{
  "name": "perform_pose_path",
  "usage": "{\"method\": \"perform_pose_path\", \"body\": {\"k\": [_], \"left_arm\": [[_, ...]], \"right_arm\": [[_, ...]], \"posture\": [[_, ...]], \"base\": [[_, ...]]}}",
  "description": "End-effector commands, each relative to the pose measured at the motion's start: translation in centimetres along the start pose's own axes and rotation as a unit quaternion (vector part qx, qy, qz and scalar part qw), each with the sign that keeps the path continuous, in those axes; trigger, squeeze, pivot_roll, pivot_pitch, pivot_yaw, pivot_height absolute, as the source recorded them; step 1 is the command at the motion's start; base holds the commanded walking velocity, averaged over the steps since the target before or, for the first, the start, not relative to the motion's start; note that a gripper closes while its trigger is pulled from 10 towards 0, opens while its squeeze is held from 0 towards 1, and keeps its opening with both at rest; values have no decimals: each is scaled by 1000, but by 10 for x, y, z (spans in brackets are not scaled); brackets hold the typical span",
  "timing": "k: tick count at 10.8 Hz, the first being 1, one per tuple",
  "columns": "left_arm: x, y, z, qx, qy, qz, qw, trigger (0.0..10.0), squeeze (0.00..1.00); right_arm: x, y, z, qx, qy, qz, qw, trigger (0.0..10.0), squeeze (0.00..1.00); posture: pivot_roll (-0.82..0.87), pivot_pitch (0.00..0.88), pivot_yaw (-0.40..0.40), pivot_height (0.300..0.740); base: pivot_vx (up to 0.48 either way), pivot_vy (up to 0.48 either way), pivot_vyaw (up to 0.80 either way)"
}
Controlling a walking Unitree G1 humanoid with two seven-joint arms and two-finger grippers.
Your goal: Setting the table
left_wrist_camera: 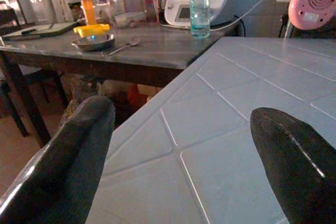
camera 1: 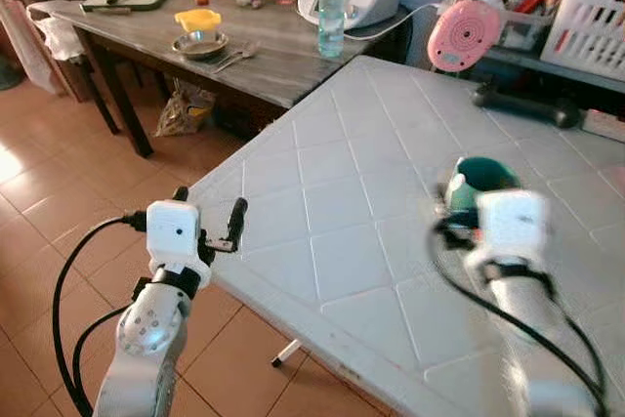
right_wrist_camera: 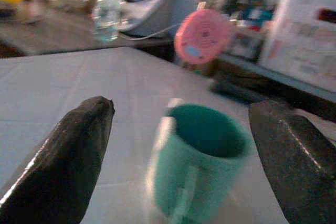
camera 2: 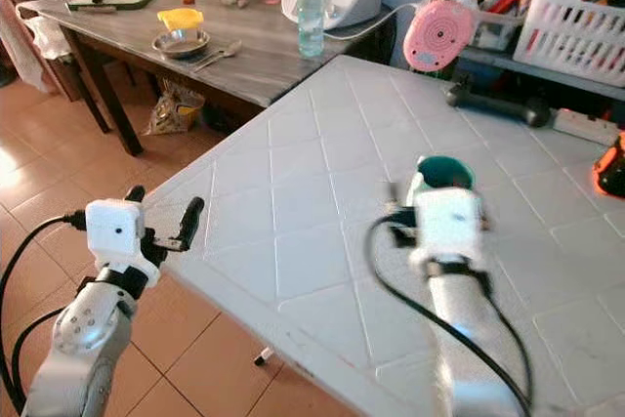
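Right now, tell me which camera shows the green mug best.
The right wrist view: the green mug sits between the open jaws of the right gripper, showing its handle and inside, though blurred. In both eye views the gripper's wrist covers most of it, leaving the rim visible on the white table.

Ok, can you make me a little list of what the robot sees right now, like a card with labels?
place: white tiled table
cup: green mug standing on the table, open end up
right hand: open, a finger on each side of the mug, not touching it
left hand: open, by the table's edge, holding nothing
behind: pink round gadget, water bottle and metal bowl on a grey table
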State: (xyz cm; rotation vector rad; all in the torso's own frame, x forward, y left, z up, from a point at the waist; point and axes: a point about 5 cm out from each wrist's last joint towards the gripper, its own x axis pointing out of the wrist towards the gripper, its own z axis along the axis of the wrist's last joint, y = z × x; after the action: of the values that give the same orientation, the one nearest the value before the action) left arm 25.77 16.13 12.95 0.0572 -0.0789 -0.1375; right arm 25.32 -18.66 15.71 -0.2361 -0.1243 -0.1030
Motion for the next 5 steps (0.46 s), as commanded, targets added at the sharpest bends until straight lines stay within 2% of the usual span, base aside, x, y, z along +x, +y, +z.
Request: {"method": "perform_pose_path", "body": {"k": [1, 3, 5], "left_arm": [[0, 2, 2, 6, -6, -3, 1000, 10000, 0], [4, 3, 2, 9, -7, -7, 1000, 10000, 0], [5, 1, 2, 7, -8, -7, 1000, 10000, 0]], "right_arm": [[-5, -9, -1, 10, 4, -16, 1000, 0, 0], [-12, -14, -16, 50, 46, -30, 997, 0, 0], [-11, -7, -21, 68, 60, -23, 996, 0, 0]], "posture": [[37, 27, 22, 740], [30, 26, 27, 740], [37, 25, 26, 740]], "base": [[0, 0, 0], [0, 0, 0], [0, 0, 0]]}}
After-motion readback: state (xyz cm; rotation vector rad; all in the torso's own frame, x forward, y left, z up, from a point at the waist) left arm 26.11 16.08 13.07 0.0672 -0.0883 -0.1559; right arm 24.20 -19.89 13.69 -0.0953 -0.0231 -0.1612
